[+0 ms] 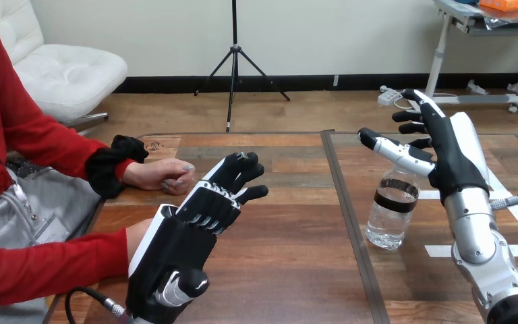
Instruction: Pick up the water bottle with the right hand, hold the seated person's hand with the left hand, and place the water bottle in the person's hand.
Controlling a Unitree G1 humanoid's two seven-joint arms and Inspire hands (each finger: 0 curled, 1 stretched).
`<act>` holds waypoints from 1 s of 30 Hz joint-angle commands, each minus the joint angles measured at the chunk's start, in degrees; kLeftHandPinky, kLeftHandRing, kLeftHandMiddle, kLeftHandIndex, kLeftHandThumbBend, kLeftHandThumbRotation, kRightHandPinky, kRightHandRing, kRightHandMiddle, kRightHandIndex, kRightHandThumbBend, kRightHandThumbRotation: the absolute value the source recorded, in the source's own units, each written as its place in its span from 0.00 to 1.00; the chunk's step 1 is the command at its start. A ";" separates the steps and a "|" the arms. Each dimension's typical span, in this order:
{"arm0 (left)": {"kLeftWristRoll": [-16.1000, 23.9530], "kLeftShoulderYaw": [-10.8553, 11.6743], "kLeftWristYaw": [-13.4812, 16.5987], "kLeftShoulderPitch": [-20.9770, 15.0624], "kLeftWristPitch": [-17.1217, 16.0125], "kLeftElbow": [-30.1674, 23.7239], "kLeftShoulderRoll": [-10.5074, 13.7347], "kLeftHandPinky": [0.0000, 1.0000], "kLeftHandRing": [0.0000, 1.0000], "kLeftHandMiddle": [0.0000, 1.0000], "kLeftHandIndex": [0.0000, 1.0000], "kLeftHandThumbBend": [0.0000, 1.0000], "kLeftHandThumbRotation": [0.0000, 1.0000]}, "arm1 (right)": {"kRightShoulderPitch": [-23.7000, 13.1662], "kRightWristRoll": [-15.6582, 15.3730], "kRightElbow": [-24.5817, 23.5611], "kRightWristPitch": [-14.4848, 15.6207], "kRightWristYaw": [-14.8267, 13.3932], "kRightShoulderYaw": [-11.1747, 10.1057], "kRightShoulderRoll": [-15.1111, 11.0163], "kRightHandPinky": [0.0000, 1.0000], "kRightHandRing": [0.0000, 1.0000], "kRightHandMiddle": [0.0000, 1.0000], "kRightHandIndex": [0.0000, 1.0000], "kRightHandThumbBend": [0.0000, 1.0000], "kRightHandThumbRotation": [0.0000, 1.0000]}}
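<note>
A clear water bottle (pixel 392 209) with a dark label band stands upright on the table, right of centre. My right hand (pixel 445 152) hovers open just above and to the right of it, its thumb reaching over the bottle's cap without touching the bottle. My left hand (pixel 189 233) is raised at the lower left, palm towards me, fingers nearly straight. The person's wrist (pixel 137 235) at the view's lower left runs in behind that hand, and the hand beyond it is hidden, so I cannot tell whether they touch. The person's other hand (pixel 164 175) rests on the table further back.
The wooden table (pixel 290 270) has a dark seam (pixel 346 216) running front to back just left of the bottle. White tape marks (pixel 445 250) lie on the right half. The person sits at the left edge.
</note>
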 commanded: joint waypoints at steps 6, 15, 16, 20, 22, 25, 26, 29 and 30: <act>-0.55 0.86 -0.02 -3.85 -0.27 -2.01 -1.35 0.85 0.93 0.94 0.91 0.95 0.72 | -0.65 1.04 0.10 -0.09 -0.67 -1.42 0.43 0.61 0.74 0.78 0.89 1.00 0.60; -0.67 0.62 -0.56 -3.89 0.90 -2.34 -0.98 0.86 0.93 0.94 0.91 0.96 0.71 | 0.17 2.92 -0.13 -0.34 0.82 -2.21 0.99 0.63 0.76 0.80 0.90 1.00 0.55; -0.63 0.63 -0.56 -3.87 0.78 -2.34 -0.96 0.86 0.93 0.94 0.91 0.96 0.71 | 0.18 3.01 0.24 -0.48 0.85 -2.24 1.06 0.63 0.77 0.80 0.90 1.00 0.54; -0.44 0.68 -0.28 -3.82 0.50 -2.39 -0.99 0.87 0.93 0.94 0.92 0.96 0.71 | 0.39 2.90 0.45 -0.11 0.79 -2.23 1.36 0.63 0.78 0.80 0.89 1.00 0.52; -0.43 0.68 -0.24 -3.80 0.61 -2.42 -0.96 0.87 0.93 0.94 0.92 0.96 0.71 | 0.56 2.88 0.56 -0.18 0.95 -2.32 1.53 0.63 0.78 0.81 0.89 1.00 0.51; -0.42 0.67 -0.16 -3.73 0.67 -2.50 -0.98 0.87 0.93 0.94 0.91 0.96 0.71 | 0.78 3.02 0.94 -0.52 1.35 -2.46 1.73 0.63 0.78 0.81 0.90 1.00 0.50; -0.36 0.64 -0.03 -3.68 0.61 -2.56 -1.03 0.87 0.93 0.94 0.91 0.96 0.71 | 0.88 3.09 0.99 -0.47 1.49 -2.50 1.81 0.64 0.78 0.81 0.90 1.00 0.50; -0.45 0.64 -0.22 -3.76 0.63 -2.60 -0.98 0.87 0.93 0.94 0.91 0.96 0.72 | 1.14 3.40 1.37 -1.12 1.71 -2.70 2.16 0.64 0.78 0.81 0.90 1.00 0.49; -0.49 0.65 -0.31 -3.79 0.66 -2.60 -0.94 0.87 0.93 0.94 0.91 0.96 0.72 | 1.19 3.46 1.45 -1.32 1.74 -2.75 2.25 0.64 0.78 0.81 0.90 1.00 0.49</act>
